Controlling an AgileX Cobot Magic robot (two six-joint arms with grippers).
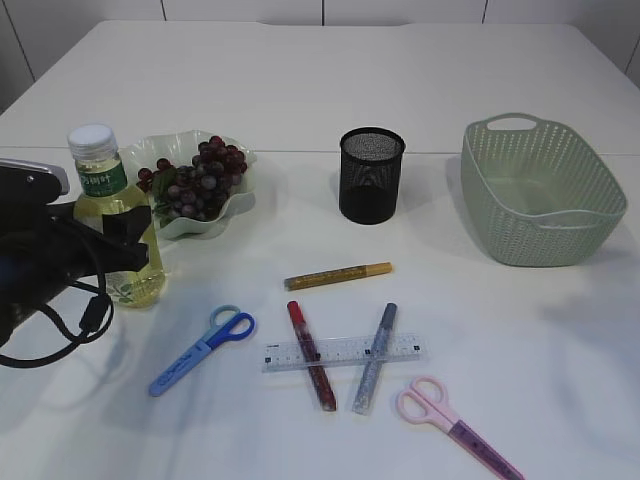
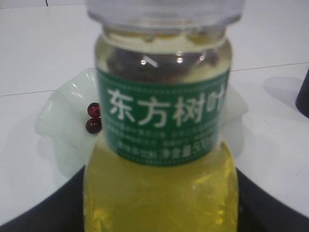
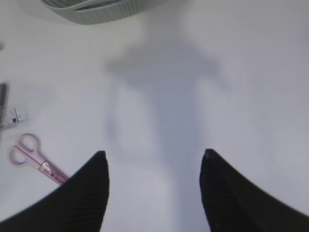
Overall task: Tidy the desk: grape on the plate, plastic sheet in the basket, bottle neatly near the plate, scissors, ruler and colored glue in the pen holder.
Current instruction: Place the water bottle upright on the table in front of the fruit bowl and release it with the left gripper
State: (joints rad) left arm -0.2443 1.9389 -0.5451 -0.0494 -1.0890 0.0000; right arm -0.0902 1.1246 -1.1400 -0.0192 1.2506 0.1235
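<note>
Bottle step in hand: left gripper (image 1: pixel 125 240) pinching clear plastic bottle of yellow liquid (image 1: pixel 112 215), at seven o'clock of pale green wavy-rimmed plate (image 1: pixel 235 195). Next: release upright. Right gripper (image 3: pixel 153 166) spread, empty.

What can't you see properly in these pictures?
- Exterior view: the left gripper is partly hidden by the bottle and its own arm.
- Left wrist view: the bottle hides most of the plate and grapes; its small label print is blurred.
- Right wrist view: the basket and ruler are cut off by the edges.
</note>
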